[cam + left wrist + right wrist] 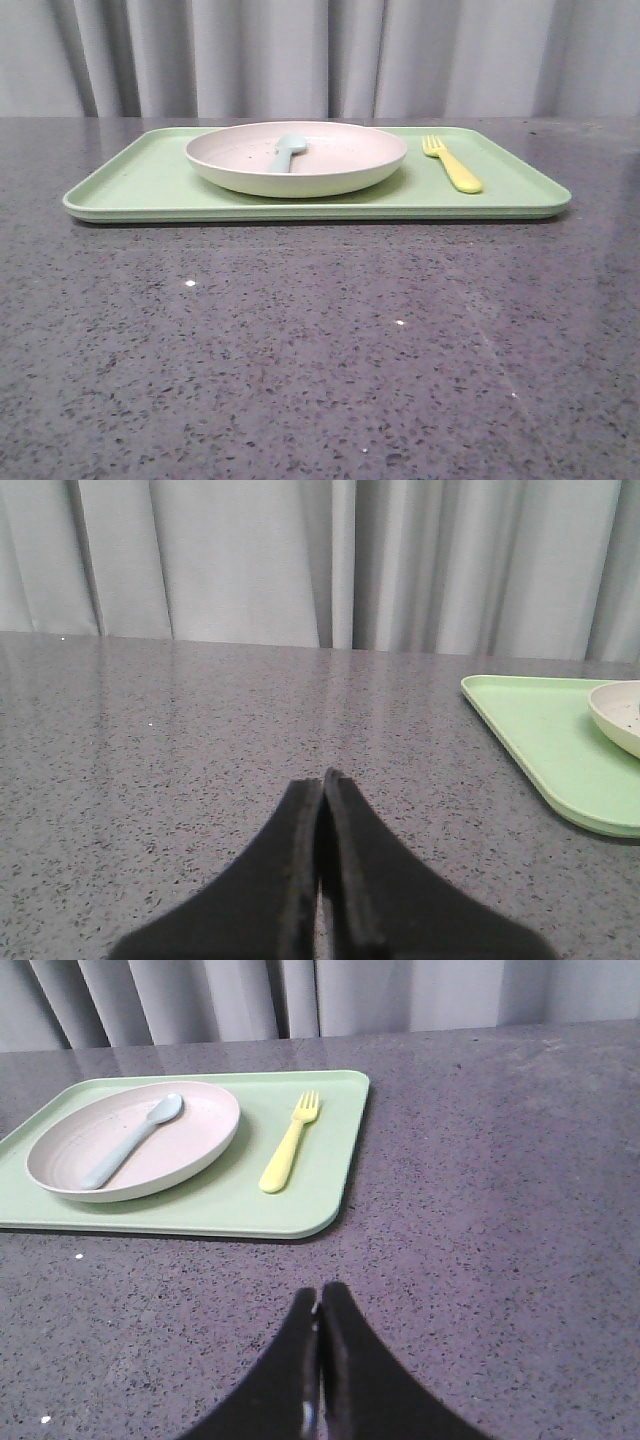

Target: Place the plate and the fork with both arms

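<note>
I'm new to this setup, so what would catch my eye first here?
The light-green tray on the dark speckled table stands out first. A pale plate sits on it with a blue-grey spoon inside, and the yellow fork lies on the tray to the plate's right.

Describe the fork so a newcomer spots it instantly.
Find the light-green tray on the grey table. The fork lies flat on its right part, beside the plate, not touching it. It is yellow with tines pointing away; the spoon is pale blue, in the plate.
</note>
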`<state>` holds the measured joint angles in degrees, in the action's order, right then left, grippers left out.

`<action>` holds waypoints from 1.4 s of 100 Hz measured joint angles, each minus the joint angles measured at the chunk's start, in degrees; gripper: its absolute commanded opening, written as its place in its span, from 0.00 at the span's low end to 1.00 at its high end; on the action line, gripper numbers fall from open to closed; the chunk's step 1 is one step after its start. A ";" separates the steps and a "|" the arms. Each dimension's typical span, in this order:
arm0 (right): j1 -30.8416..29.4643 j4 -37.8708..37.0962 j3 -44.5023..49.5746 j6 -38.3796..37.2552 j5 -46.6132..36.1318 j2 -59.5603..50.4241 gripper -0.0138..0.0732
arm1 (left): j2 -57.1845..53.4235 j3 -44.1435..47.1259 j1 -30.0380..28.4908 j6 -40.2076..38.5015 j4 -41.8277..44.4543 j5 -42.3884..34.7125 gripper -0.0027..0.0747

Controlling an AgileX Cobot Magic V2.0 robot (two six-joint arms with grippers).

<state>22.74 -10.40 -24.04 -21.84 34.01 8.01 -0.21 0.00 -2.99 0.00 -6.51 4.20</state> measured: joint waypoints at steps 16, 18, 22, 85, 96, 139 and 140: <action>0.00 0.00 0.00 0.00 0.00 0.00 0.08 | 0.00 0.00 0.00 0.00 0.00 0.04 0.01; 0.00 0.00 0.00 0.00 0.00 0.00 0.08 | 0.00 0.00 0.00 0.00 0.00 0.04 0.01; 0.00 0.00 0.00 0.00 0.00 0.00 0.08 | 0.00 0.00 0.00 0.00 0.00 0.04 0.01; 0.00 -0.09 0.00 0.00 0.00 0.00 0.08 | 0.00 0.00 0.00 0.00 0.00 0.13 0.01; 0.00 -0.09 0.00 0.00 0.00 0.00 0.08 | 0.00 0.00 0.00 0.00 0.00 0.13 0.01; 0.00 -3.78 0.33 0.00 -0.88 0.00 0.08 | 0.00 0.00 0.00 0.00 0.00 0.13 0.01; -0.14 -3.78 0.39 0.12 -1.23 0.00 0.08 | 0.00 0.00 0.00 0.00 0.00 0.13 0.01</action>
<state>22.60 -14.17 -23.65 -21.73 32.78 8.01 -0.21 0.00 -2.99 0.00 -6.51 4.32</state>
